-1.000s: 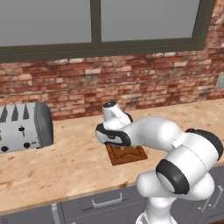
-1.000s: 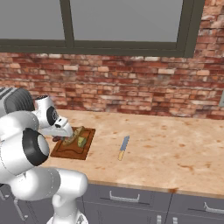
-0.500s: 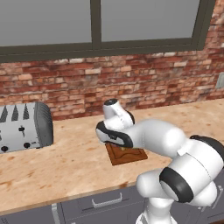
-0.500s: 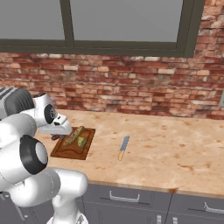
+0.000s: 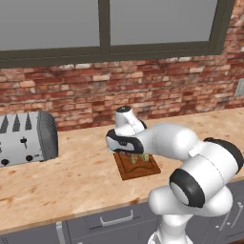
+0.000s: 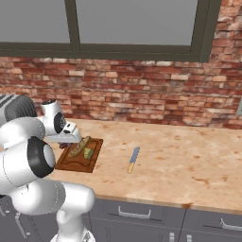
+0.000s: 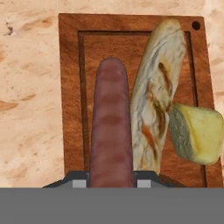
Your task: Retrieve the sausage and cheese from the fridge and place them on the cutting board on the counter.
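Evenly and softly lit, rendered, no glare. No visible shadow under the arm on the counter (image 5: 71, 176). Slightly coarse and pixelated in both base views. Close and a little soft in the hand view, cutting board (image 7: 72, 87) grain smeared.
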You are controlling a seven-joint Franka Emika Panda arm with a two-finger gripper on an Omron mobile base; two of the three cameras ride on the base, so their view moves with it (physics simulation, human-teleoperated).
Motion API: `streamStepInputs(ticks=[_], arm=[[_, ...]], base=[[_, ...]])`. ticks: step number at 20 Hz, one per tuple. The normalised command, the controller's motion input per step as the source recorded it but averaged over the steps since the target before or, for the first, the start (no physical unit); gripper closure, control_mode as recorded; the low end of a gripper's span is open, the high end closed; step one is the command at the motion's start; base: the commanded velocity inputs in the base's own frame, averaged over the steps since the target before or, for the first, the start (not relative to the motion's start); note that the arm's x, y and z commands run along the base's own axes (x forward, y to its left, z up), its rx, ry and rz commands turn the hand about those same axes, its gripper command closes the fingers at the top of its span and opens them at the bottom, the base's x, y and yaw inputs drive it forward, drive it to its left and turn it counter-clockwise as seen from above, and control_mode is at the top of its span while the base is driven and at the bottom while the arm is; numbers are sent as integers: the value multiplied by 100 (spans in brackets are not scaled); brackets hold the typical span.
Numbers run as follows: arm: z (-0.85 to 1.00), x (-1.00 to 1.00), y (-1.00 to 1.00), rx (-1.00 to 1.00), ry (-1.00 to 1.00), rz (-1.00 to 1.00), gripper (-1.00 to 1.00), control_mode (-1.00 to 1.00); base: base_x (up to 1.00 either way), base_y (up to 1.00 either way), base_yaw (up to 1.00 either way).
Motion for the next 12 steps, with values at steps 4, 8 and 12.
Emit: streamStepInputs(ticks=[4, 8, 12], arm=[[-17, 6, 5, 9, 0, 8, 100, -100], [-29, -6, 0, 6, 0, 7, 100, -100], [-29, -6, -6, 3, 0, 5, 100, -100]], base=[[0, 0, 0], [0, 0, 0], [0, 0, 0]])
